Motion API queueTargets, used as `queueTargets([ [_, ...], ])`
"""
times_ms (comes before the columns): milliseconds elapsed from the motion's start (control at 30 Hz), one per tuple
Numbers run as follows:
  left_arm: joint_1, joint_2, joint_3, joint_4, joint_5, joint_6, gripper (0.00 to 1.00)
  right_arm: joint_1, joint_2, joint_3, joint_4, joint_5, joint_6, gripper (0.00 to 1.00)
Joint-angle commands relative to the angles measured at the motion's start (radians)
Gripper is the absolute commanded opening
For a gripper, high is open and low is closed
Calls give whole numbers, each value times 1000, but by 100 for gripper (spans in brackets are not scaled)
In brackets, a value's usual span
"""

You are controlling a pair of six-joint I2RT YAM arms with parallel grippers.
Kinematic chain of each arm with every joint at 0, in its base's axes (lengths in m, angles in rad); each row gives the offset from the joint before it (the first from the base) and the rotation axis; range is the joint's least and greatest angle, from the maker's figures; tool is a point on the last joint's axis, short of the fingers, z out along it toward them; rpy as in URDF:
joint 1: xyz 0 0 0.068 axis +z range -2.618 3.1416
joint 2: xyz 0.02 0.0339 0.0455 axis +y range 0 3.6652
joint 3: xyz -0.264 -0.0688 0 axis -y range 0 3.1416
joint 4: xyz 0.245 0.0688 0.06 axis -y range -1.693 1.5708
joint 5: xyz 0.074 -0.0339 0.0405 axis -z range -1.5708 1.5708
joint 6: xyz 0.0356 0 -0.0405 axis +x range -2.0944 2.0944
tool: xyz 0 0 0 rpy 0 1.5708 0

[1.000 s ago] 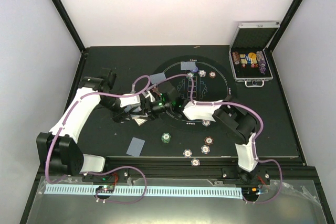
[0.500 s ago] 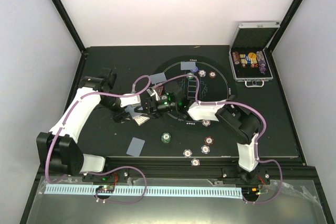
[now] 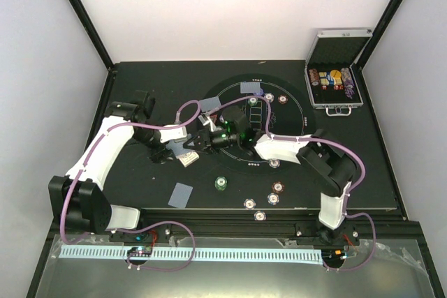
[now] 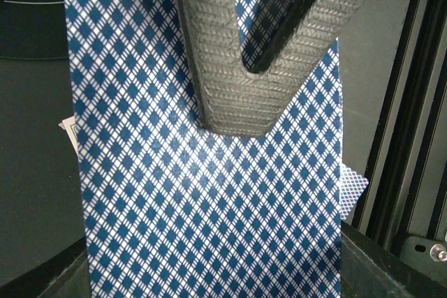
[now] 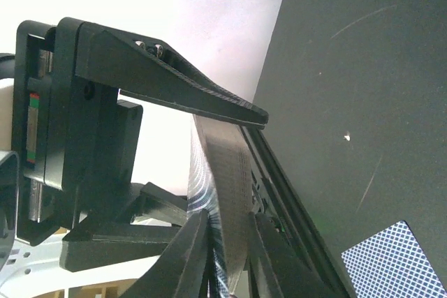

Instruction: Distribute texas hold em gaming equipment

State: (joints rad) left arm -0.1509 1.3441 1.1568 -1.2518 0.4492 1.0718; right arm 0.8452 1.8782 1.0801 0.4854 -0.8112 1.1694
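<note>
A: At the left gripper (image 3: 185, 150), clenched or slack?

B: Clenched, across the width of a stack of playing cards with blue-and-white diamond-patterned backs (image 4: 209, 193). Held above the black table mat (image 3: 140, 179), just left of the printed ring.

A: And at the right gripper (image 5: 230, 225)?

B: Hard to call. Set with 1 finger on either side of the stack's far edge, tips close together in a V over the top card's back in the left wrist view. Cannot tell whether truly pinched or just short of it.

A: Anything loose in the stack?

B: A white card face peeking out at 1 side, the patterned corner at the other is a separate card flat on the mat.

A: Further out on the mat?

B: 1 single grey-blue card (image 3: 183, 194) flat near the front edge. Just to its right, 1 green poker chip (image 3: 221, 183). Then 4 red-brown and purple-white chips (image 3: 273, 199) grouped at the front right. At the ring's far side, 2 more flat cards (image 3: 251, 88) beside 4 chips (image 3: 269, 96).

A: Beyond that?

B: An open silver metal case (image 3: 335, 78) with chip rolls, in the far right corner, well apart from both grippers.
</note>
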Motion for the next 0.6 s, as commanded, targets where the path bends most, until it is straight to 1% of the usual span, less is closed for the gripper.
queueTargets([
  [0,6,-1,23,-12,32,7,1,-11,-39,-13,-106,34,-53,14],
  [200,7,-3,21,-11,32,7,2,-11,-67,-17,-171,50,-98,11],
  [467,6,-2,10,-2,21,5,2,-22,-102,-40,-189,53,-111,2],
  [567,7,-4,5,1,15,7,2,-33,-123,-53,-201,52,-121,1],
])
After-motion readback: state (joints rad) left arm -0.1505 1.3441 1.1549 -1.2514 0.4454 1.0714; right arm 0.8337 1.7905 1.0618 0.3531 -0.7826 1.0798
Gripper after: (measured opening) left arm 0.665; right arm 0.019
